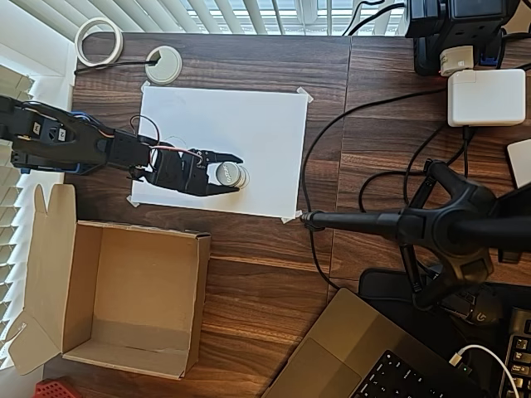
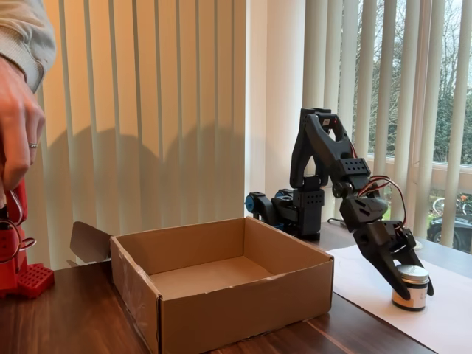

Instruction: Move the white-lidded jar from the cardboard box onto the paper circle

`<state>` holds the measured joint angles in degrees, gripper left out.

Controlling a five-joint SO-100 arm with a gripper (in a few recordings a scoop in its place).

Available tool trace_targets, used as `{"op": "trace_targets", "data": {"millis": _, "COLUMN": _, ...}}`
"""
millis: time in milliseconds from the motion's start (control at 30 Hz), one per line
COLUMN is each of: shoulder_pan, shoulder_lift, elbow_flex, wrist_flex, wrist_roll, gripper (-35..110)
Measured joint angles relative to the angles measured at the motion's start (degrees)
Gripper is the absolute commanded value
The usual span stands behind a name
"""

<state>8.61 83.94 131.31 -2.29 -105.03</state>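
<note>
Standing upright on the white paper sheet (image 1: 249, 133), the white-lidded jar (image 1: 226, 175) sits between the two fingers of the black gripper (image 1: 233, 173), which reaches in from the left in the overhead view and has one finger on each side of the jar. In the fixed view the jar (image 2: 411, 287) rests on the sheet (image 2: 442, 317) with the gripper (image 2: 411, 282) angled down over it, fingers close against its lid and sides (whether they press on the jar or merely flank it, I cannot tell). The pencil circle is too faint to make out under the jar.

Below and to the left of the gripper in the overhead view lies the cardboard box (image 1: 191, 307), open-topped, flaps spread; in the fixed view the box (image 2: 221, 310) stands left of the gripper, nearer the camera.

Beyond the gripper's tip, to the right in the overhead view, a black stand (image 1: 431, 224) and cables (image 1: 332, 133) cross the dark wooden table (image 1: 265, 274). A person's hand (image 2: 18, 125) shows at the left edge of the fixed view, well apart from the gripper.
</note>
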Motion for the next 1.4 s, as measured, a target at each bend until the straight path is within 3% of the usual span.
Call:
{"op": "trace_targets", "data": {"millis": 300, "shoulder_pan": 0.1, "shoulder_lift": -1.0, "elbow_flex": -0.5, "wrist_flex": -0.2, "wrist_roll": 0.5, "gripper": 0}}
{"op": "trace_targets", "data": {"millis": 533, "shoulder_pan": 0.1, "shoulder_lift": -1.0, "elbow_flex": -0.6, "wrist_flex": -1.0, "wrist_roll": -0.3, "gripper": 23}}
{"op": "trace_targets", "data": {"millis": 800, "shoulder_pan": 0.4, "shoulder_lift": -1.1, "elbow_flex": -0.6, "wrist_flex": -3.3, "wrist_roll": -0.5, "gripper": 34}}
{"op": "trace_targets", "data": {"millis": 1400, "shoulder_pan": 1.0, "shoulder_lift": 9.3, "elbow_flex": 7.8, "wrist_flex": -12.2, "wrist_roll": 1.9, "gripper": 35}}
